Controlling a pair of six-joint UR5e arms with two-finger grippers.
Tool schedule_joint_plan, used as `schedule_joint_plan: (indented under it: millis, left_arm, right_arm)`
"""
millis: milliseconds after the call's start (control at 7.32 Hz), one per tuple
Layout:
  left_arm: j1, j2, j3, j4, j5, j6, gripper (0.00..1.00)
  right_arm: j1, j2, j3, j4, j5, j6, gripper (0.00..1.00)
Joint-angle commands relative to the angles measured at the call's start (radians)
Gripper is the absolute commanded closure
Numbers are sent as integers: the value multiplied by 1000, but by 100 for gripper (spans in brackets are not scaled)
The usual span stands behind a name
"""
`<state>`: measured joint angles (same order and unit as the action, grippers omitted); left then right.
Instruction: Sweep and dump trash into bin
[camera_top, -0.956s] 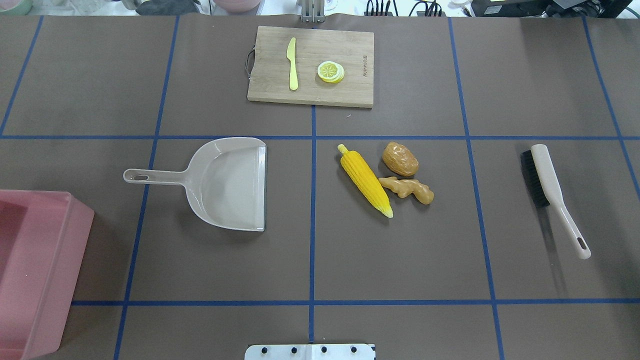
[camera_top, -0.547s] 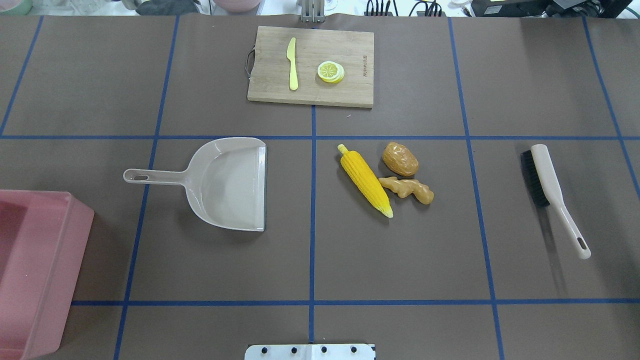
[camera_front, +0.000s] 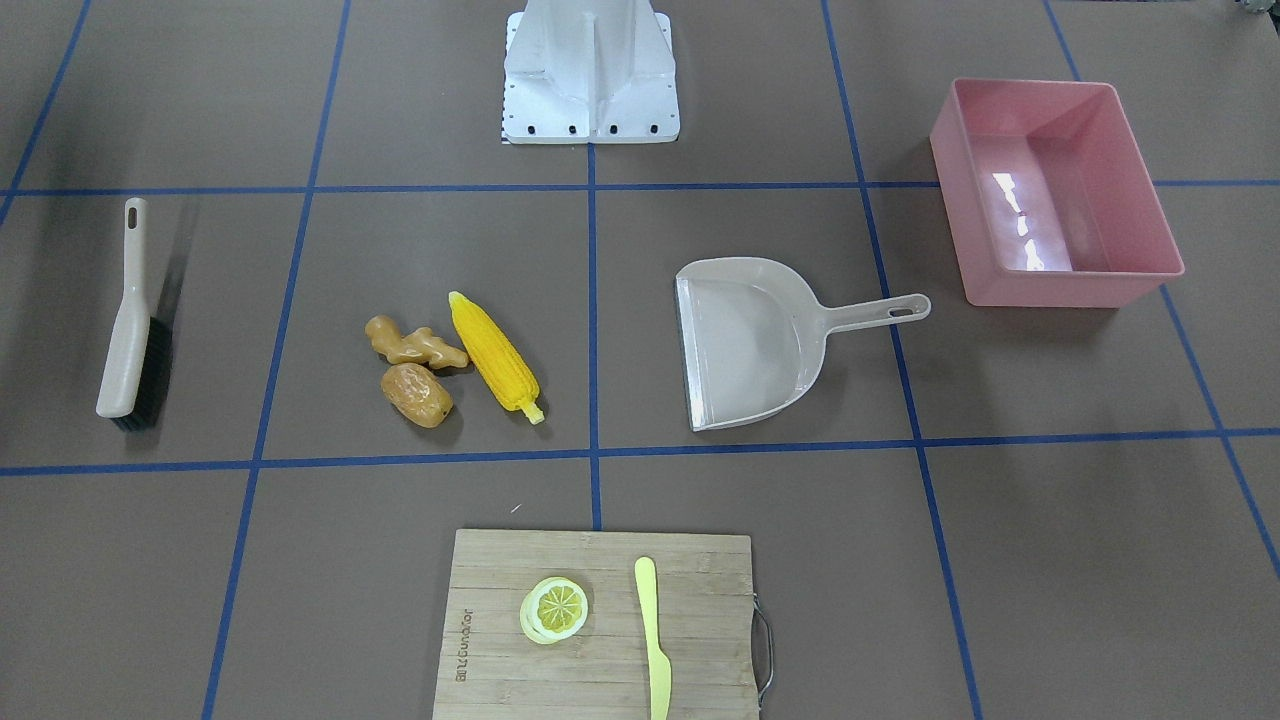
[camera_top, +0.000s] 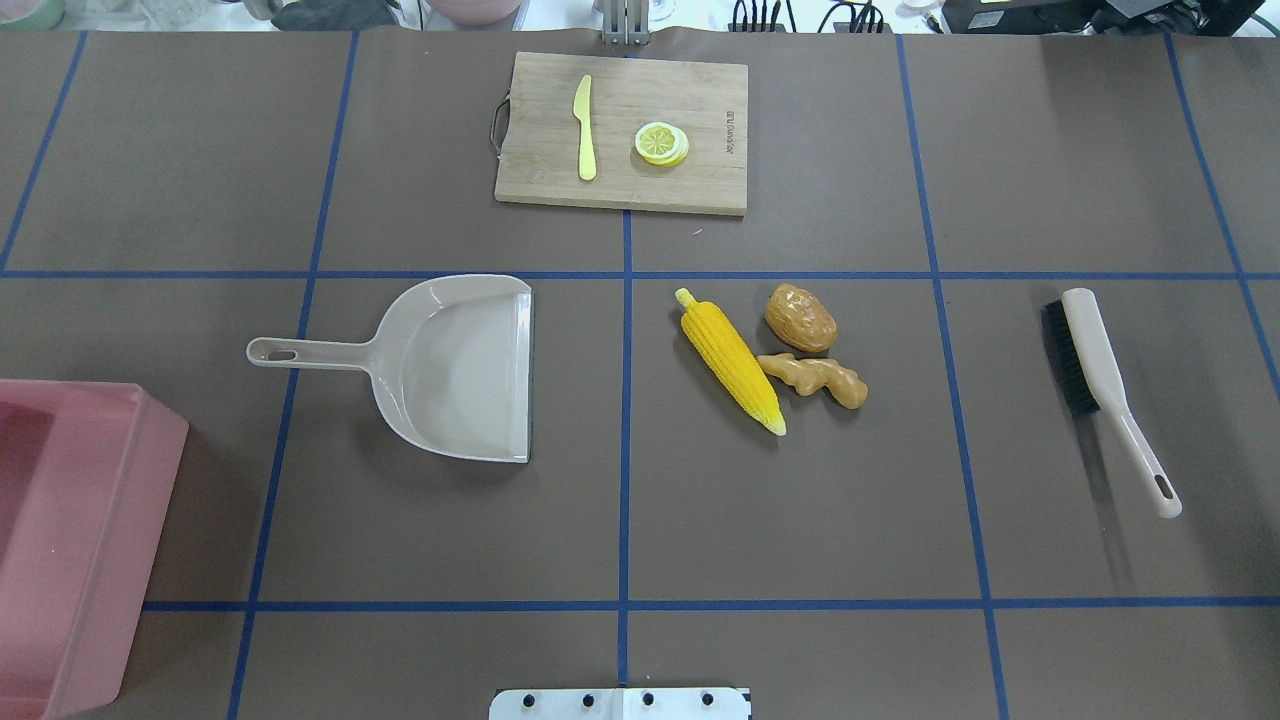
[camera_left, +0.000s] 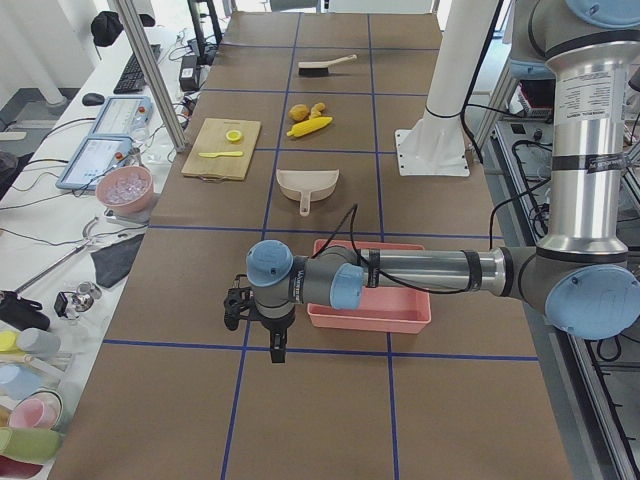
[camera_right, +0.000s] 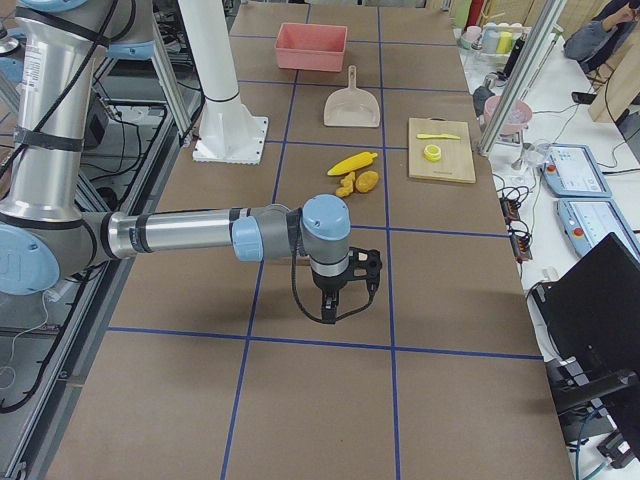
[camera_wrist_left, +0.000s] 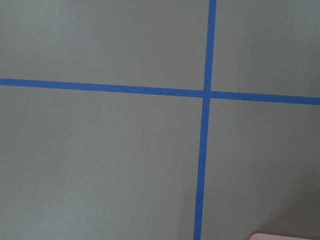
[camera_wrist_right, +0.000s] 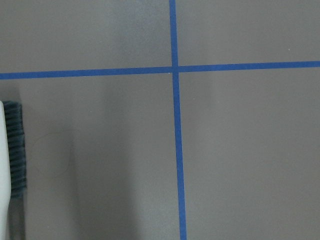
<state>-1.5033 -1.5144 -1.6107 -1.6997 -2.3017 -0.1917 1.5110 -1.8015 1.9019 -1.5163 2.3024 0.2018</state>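
The trash lies together right of the table's middle: a yellow corn cob (camera_top: 730, 360), a tan ginger root (camera_top: 815, 378) and a brown potato (camera_top: 800, 317). The pink bin (camera_top: 70, 540) stands at the near left edge, empty in the front-facing view (camera_front: 1050, 290). My left gripper (camera_left: 255, 330) hangs over bare table beyond the bin's outer side. My right gripper (camera_right: 345, 295) hangs over bare table, outside the brush. Both show only in the side views, so I cannot tell whether they are open or shut.
A beige dustpan (camera_top: 455, 365) lies left of the trash, mouth toward it. A beige brush (camera_top: 1095, 370) with black bristles lies at the right and edges into the right wrist view (camera_wrist_right: 12, 150). A cutting board (camera_top: 540, 130) at the back holds a knife (camera_top: 584, 128) and a lemon slice (camera_top: 661, 143).
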Motion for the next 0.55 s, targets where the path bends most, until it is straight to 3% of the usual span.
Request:
schedule_joint_plan:
  millis: [0, 410]
  left_arm:
    - [0, -1, 0, 0, -1, 0, 1]
    - [0, -4, 0, 0, 1, 0, 1]
  right_arm:
    - [0, -36, 14, 5, 53, 34, 0]
    - [-46, -61, 97, 1, 91, 178, 0]
